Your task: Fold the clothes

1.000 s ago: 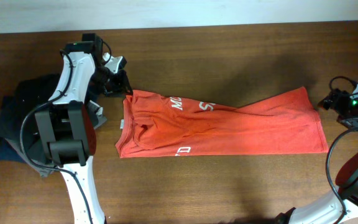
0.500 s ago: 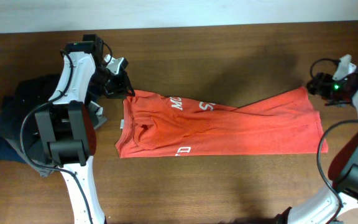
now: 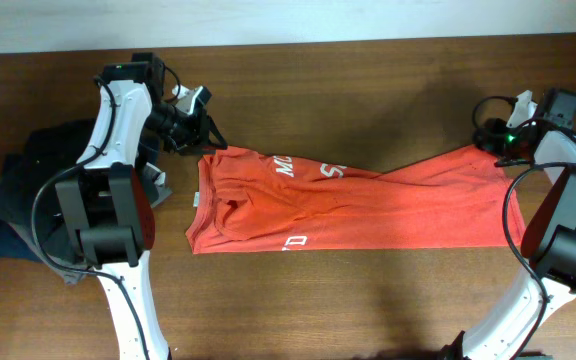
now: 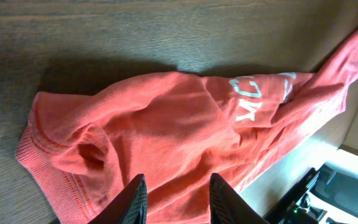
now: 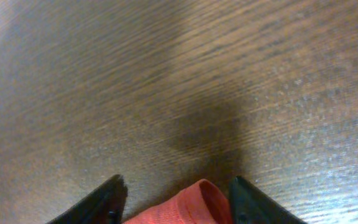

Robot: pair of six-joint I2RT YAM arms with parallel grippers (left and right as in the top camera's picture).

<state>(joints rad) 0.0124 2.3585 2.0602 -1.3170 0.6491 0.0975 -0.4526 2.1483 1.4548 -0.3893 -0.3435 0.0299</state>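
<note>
Right gripper (image 3: 491,140) has swung in from the right edge of the frame to the upper right corner of the shirt (image 3: 368,205), and its jaws have narrowed on the way. In the right wrist view its fingers (image 5: 114,200) stand apart with that red corner rising between them. The cloth reaches close to both, and whether it is pinched I cannot tell.

Left gripper (image 3: 208,140) has shifted slightly to the right and sits at the shirt's upper left corner. In the left wrist view its fingers (image 4: 135,200) are part-way closed with red cloth lying below the gap between them, so it does not grip that corner.

Across the middle of the table (image 3: 368,80) the shirt lies as a long band. Its left end is wider and bunched, and its right end slants up toward the right gripper. White lettering (image 3: 308,168) shows along its upper edge left of centre. Dark clothes (image 3: 18,200) are heaped at the left edge, apart from the shirt.
</note>
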